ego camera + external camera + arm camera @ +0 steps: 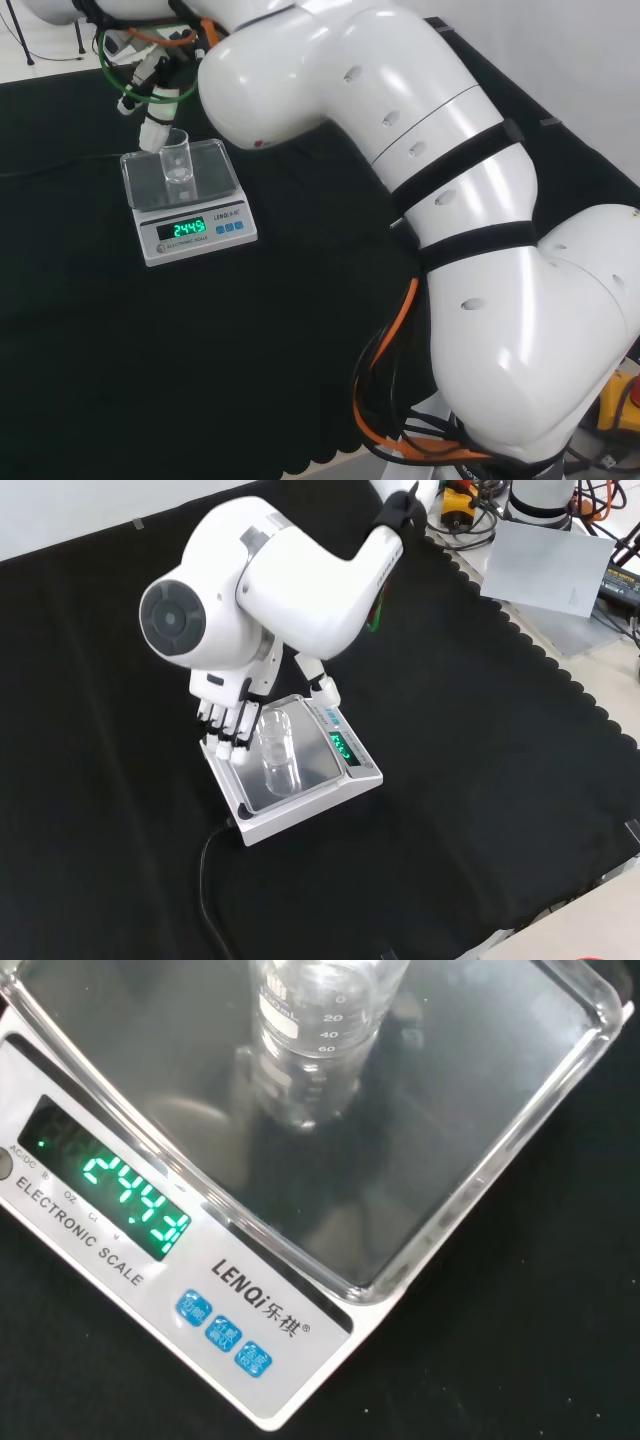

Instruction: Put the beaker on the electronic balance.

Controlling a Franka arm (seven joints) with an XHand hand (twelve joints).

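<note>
The fingers [228, 723] are being held fairly straight, pointing downward just beside the beaker [277, 752], with contact not discernible. The hand [232, 708] is being held over the electronic balance [300, 783]. The clear beaker is being borne upright on the balance's pan [480, 1110], its green display [181, 229] being lit.

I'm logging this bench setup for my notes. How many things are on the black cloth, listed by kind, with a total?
Clear glass beaker, standing on the balance's pan: 1
Electronic balance with lit green display: 1
Total: 2

The hand is right beside the beaker; whether it touches the glass cannot be told.
</note>
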